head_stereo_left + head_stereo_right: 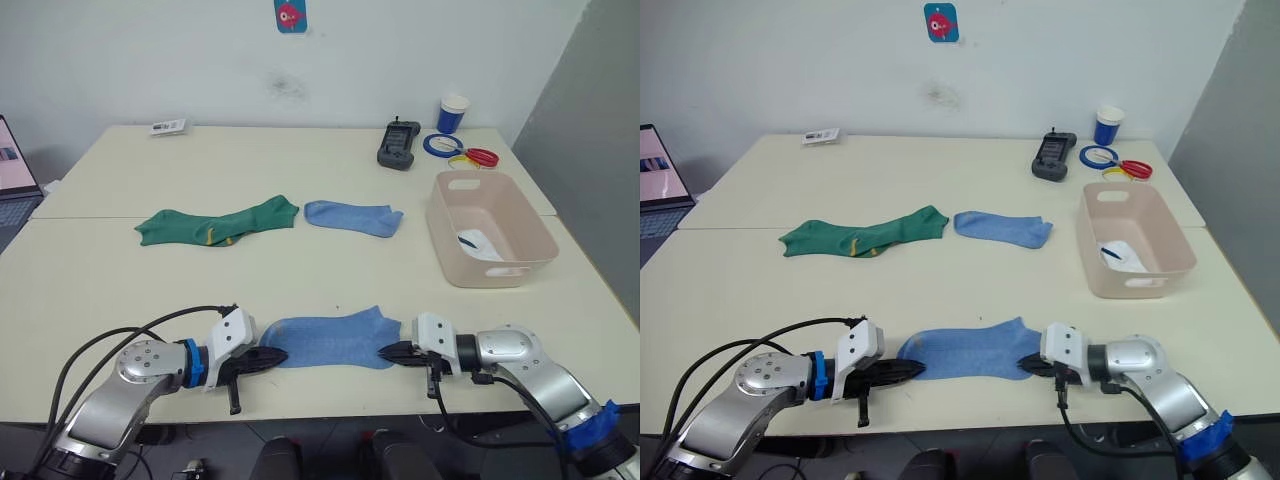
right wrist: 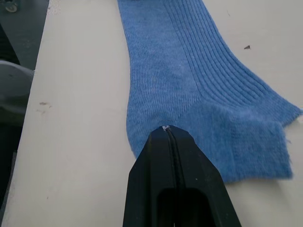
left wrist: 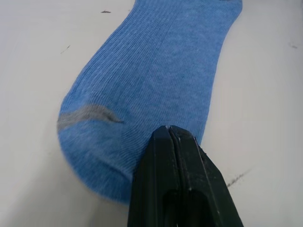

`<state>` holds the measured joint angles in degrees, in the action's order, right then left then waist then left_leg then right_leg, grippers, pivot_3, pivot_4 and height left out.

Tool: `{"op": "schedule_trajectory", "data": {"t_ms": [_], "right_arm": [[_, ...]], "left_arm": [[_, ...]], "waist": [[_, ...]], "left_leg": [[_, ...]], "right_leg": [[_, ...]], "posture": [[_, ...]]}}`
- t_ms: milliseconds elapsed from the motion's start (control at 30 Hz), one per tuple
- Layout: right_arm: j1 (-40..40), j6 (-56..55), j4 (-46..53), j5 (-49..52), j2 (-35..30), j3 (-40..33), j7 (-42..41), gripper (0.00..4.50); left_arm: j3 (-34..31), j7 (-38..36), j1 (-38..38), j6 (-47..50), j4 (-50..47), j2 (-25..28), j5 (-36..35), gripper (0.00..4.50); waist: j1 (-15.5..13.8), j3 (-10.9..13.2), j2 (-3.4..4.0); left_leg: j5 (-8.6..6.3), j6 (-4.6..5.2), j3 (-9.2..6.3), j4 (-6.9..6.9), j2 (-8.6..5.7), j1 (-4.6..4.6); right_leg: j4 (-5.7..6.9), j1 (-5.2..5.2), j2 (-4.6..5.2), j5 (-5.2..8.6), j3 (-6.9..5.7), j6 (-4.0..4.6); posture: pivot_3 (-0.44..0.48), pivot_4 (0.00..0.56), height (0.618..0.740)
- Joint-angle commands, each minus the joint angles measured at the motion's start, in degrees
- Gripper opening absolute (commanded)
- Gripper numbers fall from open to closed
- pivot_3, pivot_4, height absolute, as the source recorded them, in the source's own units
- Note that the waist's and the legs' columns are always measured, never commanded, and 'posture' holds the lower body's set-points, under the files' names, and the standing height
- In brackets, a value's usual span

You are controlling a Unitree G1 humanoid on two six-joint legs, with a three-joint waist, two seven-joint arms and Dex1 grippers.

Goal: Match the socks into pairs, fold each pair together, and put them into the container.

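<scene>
A light blue sock (image 1: pixel 330 338) lies flat near the table's front edge. My left gripper (image 1: pixel 280 357) is shut at its toe end (image 3: pixel 94 142), and my right gripper (image 1: pixel 384 352) is shut at its cuff end (image 2: pixel 246 151). Both sets of fingertips sit on the fabric. The second light blue sock (image 1: pixel 352 215) lies farther back at mid-table. Two dark green socks (image 1: pixel 215 225) overlap to its left. The pale pink container (image 1: pixel 440 225) stands at the right with a white sock (image 1: pixel 478 243) inside.
A black handheld device (image 1: pixel 398 145), a blue-and-white cup (image 1: pixel 452 113) and coloured tape rings (image 1: pixel 458 150) sit at the back right. A small card (image 1: pixel 168 126) lies at the back left. A laptop (image 1: pixel 10 180) shows at the left edge.
</scene>
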<state>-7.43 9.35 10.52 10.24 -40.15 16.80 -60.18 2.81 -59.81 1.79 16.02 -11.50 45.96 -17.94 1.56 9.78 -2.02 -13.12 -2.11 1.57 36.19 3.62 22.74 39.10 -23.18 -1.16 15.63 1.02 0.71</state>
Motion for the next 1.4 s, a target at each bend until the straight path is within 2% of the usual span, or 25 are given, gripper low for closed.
{"op": "schedule_trajectory", "data": {"t_ms": [33, 133, 267, 367, 467, 567, 700, 867, 1000, 1167, 1333, 1400], "right_arm": [[1.80, 2.11, 2.30, 2.95, -2.22, -3.50, -1.59, 0.02], [-0.83, 7.06, 6.58, 8.87, 0.90, -6.70, 0.74, 0.02], [-4.59, 7.38, 5.69, 7.78, 4.41, -7.83, 4.72, 0.02], [-9.20, 6.91, 1.30, 3.70, 6.70, -7.77, 9.58, 0.99], [-16.94, 6.94, -7.38, -2.95, 9.37, -6.93, 16.91, 2.04], [-22.88, 4.18, -16.67, -7.72, 11.83, -5.02, 19.99, 3.11], [-33.00, -2.99, -35.25, -13.77, 16.69, -3.57, 26.19, 4.50], [-45.90, -10.30, -60.24, -18.06, 21.42, -2.81, 30.63, 4.50], [-52.19, -11.81, -72.79, -18.73, 23.71, -3.91, 32.18, 4.50], [-56.22, -10.47, -79.64, -18.05, 25.84, -5.86, 31.76, 4.50], [-58.00, -8.96, -82.29, -18.05, 27.10, -7.37, 32.49, 3.38], [-58.58, -6.68, -83.25, -16.92, 28.08, -9.08, 32.84, 2.74]], "left_arm": [[-3.47, -0.32, 0.70, 1.48, 0.77, 0.43, -2.39, 0.00], [-6.00, -0.19, -0.44, 4.52, -1.16, -1.34, -7.41, 0.00], [-8.35, 2.10, -3.31, 7.18, -2.58, -3.23, -10.42, 0.00], [-9.83, 5.81, -6.97, 7.30, -3.56, -5.43, -10.94, 0.00], [-10.42, 10.03, -12.10, 8.77, -4.84, -8.31, -11.98, 0.60], [-9.85, 12.25, -15.29, 9.24, -5.52, -10.25, -11.88, 1.55], [-8.14, 14.18, -18.64, 9.14, -5.41, -12.52, -10.81, 2.91], [-6.87, 17.78, -21.57, 7.16, -3.06, -14.95, -7.28, 4.49], [-6.08, 18.05, -22.00, 6.95, -3.13, -15.74, -6.76, 4.49], [-5.83, 18.14, -21.50, 6.86, -3.66, -16.10, -6.54, 4.49], [-5.55, 18.03, -21.72, 6.72, -3.57, -16.22, -6.41, 4.50], [-5.32, 18.08, -22.04, 6.68, -3.41, -16.41, -6.29, 4.50]], "waist": [[-0.02, 0.00, 0.00], [0.20, 0.03, -0.03], [0.18, 0.03, -0.03], [0.07, 0.03, -0.04], [0.03, 0.04, -0.05], [0.03, 0.03, -0.05], [0.33, 0.04, -0.06], [0.31, 0.05, -0.04], [0.30, 0.05, -0.04], [0.30, 0.05, -0.04], [0.32, 0.05, -0.04], [0.31, 0.05, -0.03]], "left_leg": [[0.00, 0.00, 0.00, 0.00, 0.00, 0.00], [0.00, 0.00, 0.00, 0.00, 0.04, 0.02], [0.00, 0.00, -0.07, 0.00, 0.06, 0.02], [0.00, 0.00, -0.05, 0.00, 0.01, 0.08], [0.01, -0.01, -0.01, 0.02, -0.03, 0.12], [0.01, -0.02, 0.01, 0.03, -0.04, 0.13], [0.01, -0.02, 0.03, -0.01, 0.00, 0.12], [0.02, -0.03, 0.07, -0.01, 0.00, 0.13], [0.02, -0.03, 0.09, -0.02, -0.01, 0.14], [0.02, -0.03, 0.10, -0.02, -0.02, 0.15], [0.02, -0.03, 0.09, -0.02, -0.01, 0.12], [0.02, -0.03, 0.08, -0.02, -0.01, 0.13]], "right_leg": [[0.00, 0.00, 0.00, 0.00, 0.01, 0.00], [0.01, -0.02, -0.01, 0.00, 0.00, 0.00], [0.05, -0.04, -0.09, -0.01, -0.03, -0.01], [0.00, -0.04, -0.08, -0.01, -0.03, -0.01], [-0.02, -0.05, -0.05, -0.05, 0.01, -0.07], [-0.02, -0.05, -0.06, -0.08, 0.06, -0.11], [-0.04, -0.07, -0.10, -0.08, 0.11, -0.09], [-0.01, -0.11, -0.11, -0.17, 0.14, 0.07], [-0.03, -0.10, -0.08, -0.26, 0.15, 0.21], [-0.02, -0.10, -0.01, -0.27, 0.15, 0.22], [0.03, -0.10, -0.02, -0.27, 0.13, 0.23], [0.03, -0.10, -0.01, -0.27, 0.12, 0.23]], "posture": [[0.000, 0.150, 0.740], [0.000, 0.150, 0.740], [0.000, 0.150, 0.740], [0.000, 0.150, 0.740], [0.000, 0.150, 0.740], [0.000, 0.150, 0.740], [0.000, 0.150, 0.740], [0.000, 0.150, 0.740], [0.000, 0.150, 0.740], [0.000, 0.150, 0.740], [0.000, 0.150, 0.740], [0.000, 0.150, 0.740]]}}
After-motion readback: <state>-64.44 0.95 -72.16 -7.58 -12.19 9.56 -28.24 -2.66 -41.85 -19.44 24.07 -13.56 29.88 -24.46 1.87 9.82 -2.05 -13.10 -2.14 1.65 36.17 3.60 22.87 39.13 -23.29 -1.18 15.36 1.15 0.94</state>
